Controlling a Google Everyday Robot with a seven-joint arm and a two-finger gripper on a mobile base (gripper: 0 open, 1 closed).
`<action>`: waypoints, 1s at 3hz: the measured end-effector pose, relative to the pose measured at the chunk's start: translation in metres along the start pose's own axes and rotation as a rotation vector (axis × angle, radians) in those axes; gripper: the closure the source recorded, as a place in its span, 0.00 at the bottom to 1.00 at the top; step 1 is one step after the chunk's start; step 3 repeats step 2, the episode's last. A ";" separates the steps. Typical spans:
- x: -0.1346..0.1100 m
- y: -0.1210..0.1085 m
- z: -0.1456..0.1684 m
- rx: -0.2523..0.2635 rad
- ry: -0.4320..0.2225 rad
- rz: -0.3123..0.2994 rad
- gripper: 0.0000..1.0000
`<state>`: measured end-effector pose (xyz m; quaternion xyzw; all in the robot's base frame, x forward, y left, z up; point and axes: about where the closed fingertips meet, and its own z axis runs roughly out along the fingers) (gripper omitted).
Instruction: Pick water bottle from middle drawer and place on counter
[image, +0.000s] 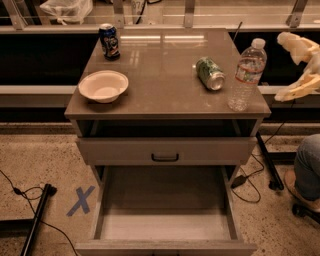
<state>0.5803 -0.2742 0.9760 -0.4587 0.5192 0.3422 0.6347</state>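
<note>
The water bottle (245, 74) stands upright on the counter (160, 95), near its right front corner. My gripper (278, 67) is off the counter's right edge, just right of the bottle and apart from it. It is open and empty, with one pale finger (296, 44) above and the other (300, 89) below. The middle drawer (165, 220) is pulled out at the bottom of the view, and its flat floor is bare.
A green can (210, 73) lies on its side left of the bottle. A blue can (109, 41) stands at the back left, and a white bowl (103, 86) sits front left. A closed drawer front (165, 150) has a black handle. A person's leg (307, 170) and floor cables are at the right.
</note>
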 end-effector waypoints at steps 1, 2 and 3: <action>-0.043 0.011 -0.012 -0.002 -0.010 -0.096 0.00; -0.086 0.025 -0.015 0.029 -0.005 -0.190 0.00; -0.086 0.025 -0.015 0.029 -0.005 -0.190 0.00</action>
